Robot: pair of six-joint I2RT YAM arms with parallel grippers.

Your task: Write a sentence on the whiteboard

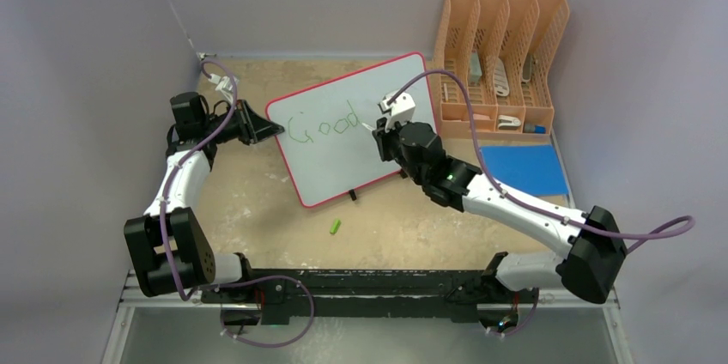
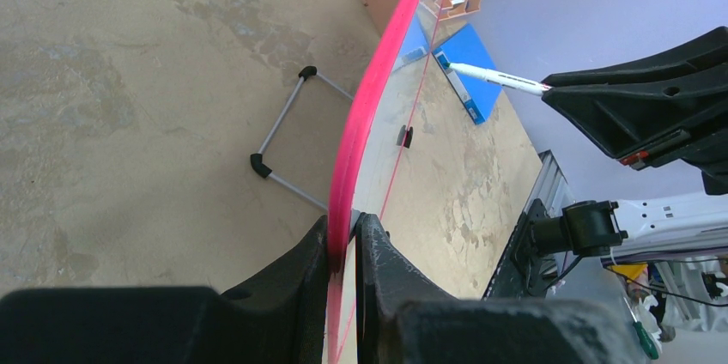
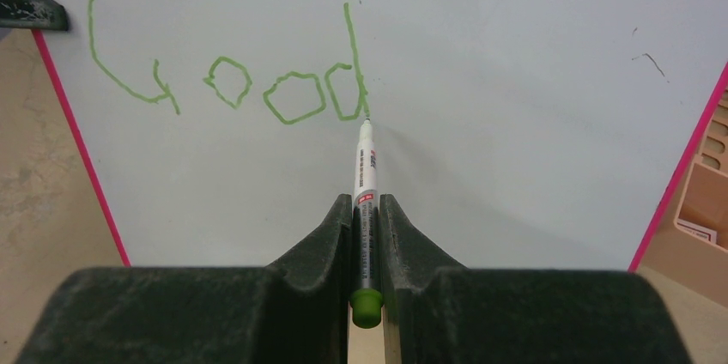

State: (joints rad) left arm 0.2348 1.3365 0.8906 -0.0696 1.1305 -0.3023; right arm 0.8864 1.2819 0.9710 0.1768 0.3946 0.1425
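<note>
The whiteboard (image 1: pixel 360 158) stands tilted at mid-table, pale with a red rim (image 2: pixel 369 98). My left gripper (image 1: pixel 276 130) is shut on its left edge, one finger on each face of the rim (image 2: pixel 343 228). Of the sentence, only the green word "Good" (image 1: pixel 324 124) shows, running across the upper half of the board (image 3: pixel 232 81). My right gripper (image 1: pixel 378 128) is shut on a white marker with a green end (image 3: pixel 366 166), its jaws (image 3: pixel 367 203) clamped on the barrel. The marker tip is just off the board (image 3: pixel 515 81), near the foot of the "d". The marker also shows in the left wrist view (image 2: pixel 498 79).
An orange file organiser (image 1: pixel 502 55) stands at the back right, a flat blue rectangle (image 1: pixel 524 168) in front of it. A green marker cap (image 1: pixel 335 227) lies on the table below the board. A wire stand (image 2: pixel 283 136) props the board from behind. Side walls enclose the table.
</note>
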